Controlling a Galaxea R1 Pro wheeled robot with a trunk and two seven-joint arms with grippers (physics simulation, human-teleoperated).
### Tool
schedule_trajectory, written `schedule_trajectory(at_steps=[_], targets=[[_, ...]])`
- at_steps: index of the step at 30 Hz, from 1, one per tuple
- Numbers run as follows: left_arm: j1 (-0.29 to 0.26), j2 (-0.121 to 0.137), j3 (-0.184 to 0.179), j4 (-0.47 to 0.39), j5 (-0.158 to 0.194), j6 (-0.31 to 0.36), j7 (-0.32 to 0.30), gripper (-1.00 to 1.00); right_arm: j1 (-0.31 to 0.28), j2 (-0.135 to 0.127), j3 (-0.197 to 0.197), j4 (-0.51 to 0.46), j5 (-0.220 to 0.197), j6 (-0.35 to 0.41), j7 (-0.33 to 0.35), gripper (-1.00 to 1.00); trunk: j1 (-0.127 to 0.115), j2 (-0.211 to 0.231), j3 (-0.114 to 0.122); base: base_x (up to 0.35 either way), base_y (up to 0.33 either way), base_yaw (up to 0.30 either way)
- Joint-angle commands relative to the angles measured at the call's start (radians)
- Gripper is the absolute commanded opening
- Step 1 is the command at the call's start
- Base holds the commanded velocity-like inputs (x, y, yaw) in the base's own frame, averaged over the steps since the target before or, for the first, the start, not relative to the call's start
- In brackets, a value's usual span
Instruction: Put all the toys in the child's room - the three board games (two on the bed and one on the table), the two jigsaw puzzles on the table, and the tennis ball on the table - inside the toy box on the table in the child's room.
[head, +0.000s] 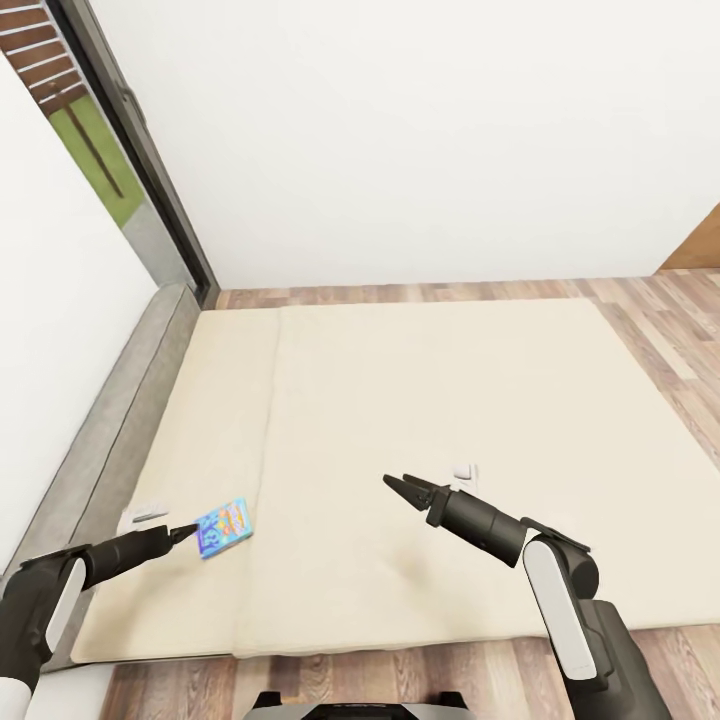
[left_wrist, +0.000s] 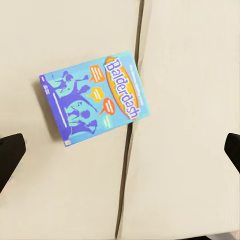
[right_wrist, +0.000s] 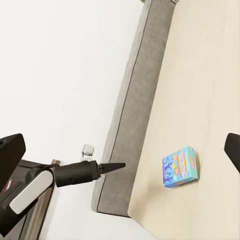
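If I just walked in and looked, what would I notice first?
The bright blue board game with "Balderdash" on its cover jumps out, lying flat on the big cream bed near its grey edge. The left gripper hovers right beside it, apart from it, open by the left wrist view. The right gripper hangs open over the plain middle of the bed.

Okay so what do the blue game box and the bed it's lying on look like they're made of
The board game looks like printed cardboard with a smooth, slightly satin cover: sharp corners, flat faces and crisp blue, purple and orange artwork. The bed looks like a matte cream fabric mattress, plain with a straight seam running along it, and its grey edge looks like a coarser woven cloth. Both are simulator renders, so these are impressions only.
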Motion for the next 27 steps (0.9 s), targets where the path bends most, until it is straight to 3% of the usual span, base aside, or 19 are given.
schedule_trajectory(at_steps=[1, 27], targets=[[-0.001, 0.0, 0.001, 0.0, 0.006, 0.008, -0.002, 1.0, -0.001, 0.001, -0.002, 0.0, -0.001, 0.003, 0.003, 1.0, 0.001, -0.002, -0.001, 0.0, 0.144, 0.0], [-0.001, -0.001, 0.001, 0.0, 0.006, 0.007, -0.002, 1.0, 0.0, 0.002, -0.001, 0.003, -0.002, -0.007, 0.003, 1.0, 0.001, -0.002, -0.001, 0.025, 0.025, 0.0]])
